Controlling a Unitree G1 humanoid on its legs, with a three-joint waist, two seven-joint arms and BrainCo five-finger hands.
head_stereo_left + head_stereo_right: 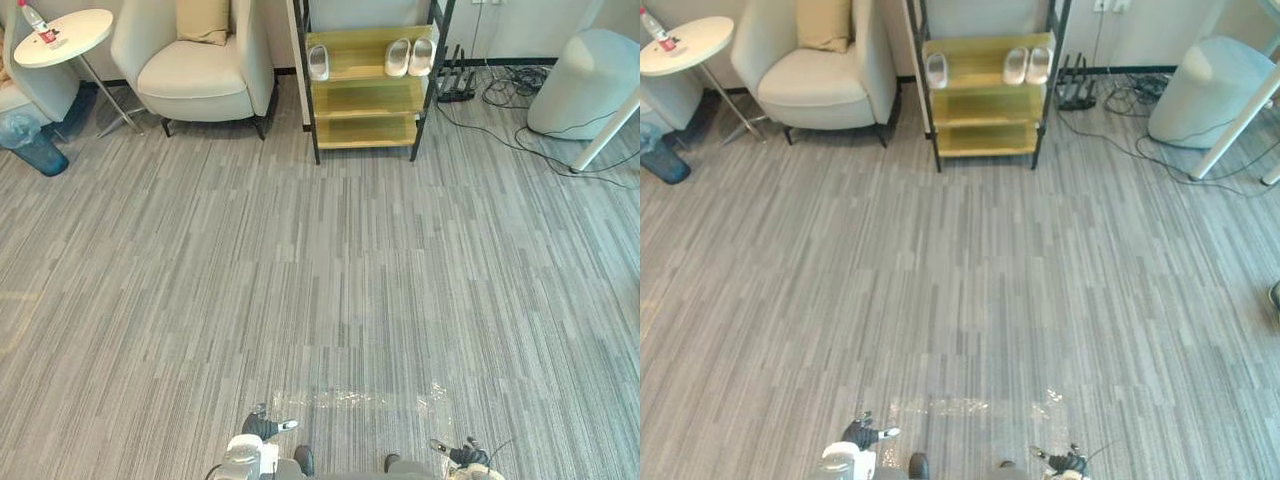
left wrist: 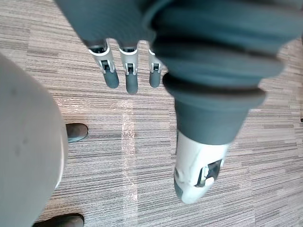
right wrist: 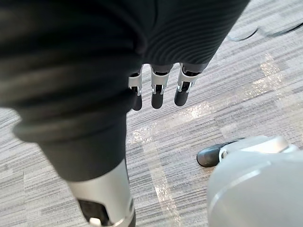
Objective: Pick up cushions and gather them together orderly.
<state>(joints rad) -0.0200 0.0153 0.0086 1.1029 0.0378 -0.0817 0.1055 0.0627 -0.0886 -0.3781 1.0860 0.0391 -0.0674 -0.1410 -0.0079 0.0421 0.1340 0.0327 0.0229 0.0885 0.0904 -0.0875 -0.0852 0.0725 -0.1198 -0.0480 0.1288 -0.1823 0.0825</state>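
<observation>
A tan cushion (image 1: 203, 20) leans upright against the back of a cream armchair (image 1: 200, 75) at the far left of the room. Both hands hang low at the near edge of the carpet, far from the chair. My left hand (image 1: 262, 428) shows in its wrist view with fingers (image 2: 131, 78) straight, pointing down at the carpet and holding nothing. My right hand (image 1: 465, 455) is the same, its fingers (image 3: 158, 92) straight and empty above the floor.
A round white side table (image 1: 85, 30) with a bottle (image 1: 38, 22) stands left of the armchair, a blue bin (image 1: 30, 140) below it. A black-framed shelf (image 1: 365, 95) holds slippers (image 1: 410, 57). Cables (image 1: 510, 90), a pale pouf (image 1: 580, 80) and a white leg (image 1: 605, 130) lie far right.
</observation>
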